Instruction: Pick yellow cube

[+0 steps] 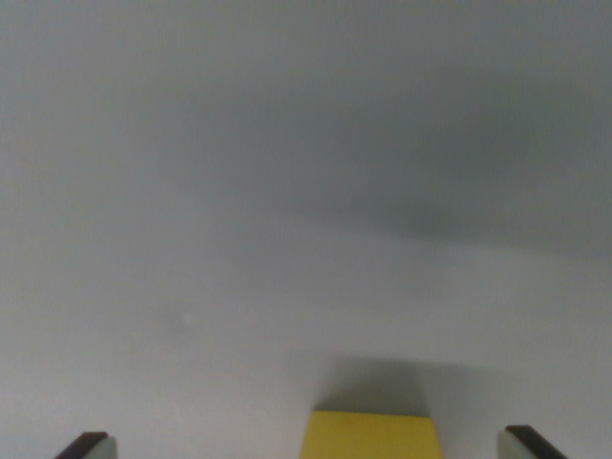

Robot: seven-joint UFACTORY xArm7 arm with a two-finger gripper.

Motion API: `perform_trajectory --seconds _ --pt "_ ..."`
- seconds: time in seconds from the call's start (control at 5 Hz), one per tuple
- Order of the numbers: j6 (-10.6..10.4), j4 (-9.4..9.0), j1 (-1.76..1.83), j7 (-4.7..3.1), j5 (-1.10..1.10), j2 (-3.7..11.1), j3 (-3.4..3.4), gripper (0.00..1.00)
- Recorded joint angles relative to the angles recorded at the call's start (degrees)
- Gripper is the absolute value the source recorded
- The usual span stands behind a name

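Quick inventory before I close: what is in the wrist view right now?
yellow cube: one, yellow, at the bottom edge, right of centre, only its top part in frame, lying between the two fingertips.
surface: one, plain pale grey, fills the rest of the frame; a soft shadow lies just behind the cube.
gripper: one, two dark-edged pale fingertips in the bottom corners, well apart, neither touching the cube.
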Motion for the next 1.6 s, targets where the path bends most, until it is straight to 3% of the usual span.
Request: perform_trajectory --seconds 0.2,0.4,0.6,0.8,1.0,1.2,1.4,1.6 --pt "0.0 0.00 0.00 0.00 0.00 0.00 0.00 0.00" --pt "-2.2 -1.77 -0.02 -0.94 0.23 0.61 -0.28 0.00" --pt "-2.2 -1.77 -0.02 -0.94 0.23 0.61 -0.28 0.00" --pt "-4.2 -3.39 -0.03 -1.80 0.45 1.17 -0.53 0.00" --pt "-4.2 -3.39 -0.03 -1.80 0.45 1.17 -0.53 0.00" --pt "-5.9 -4.78 -0.05 -2.54 0.63 1.65 -0.75 0.00" --pt "-5.9 -4.78 -0.05 -2.54 0.63 1.65 -0.75 0.00" --pt "-7.5 -6.06 -0.06 -3.22 0.80 2.09 -0.95 0.00"
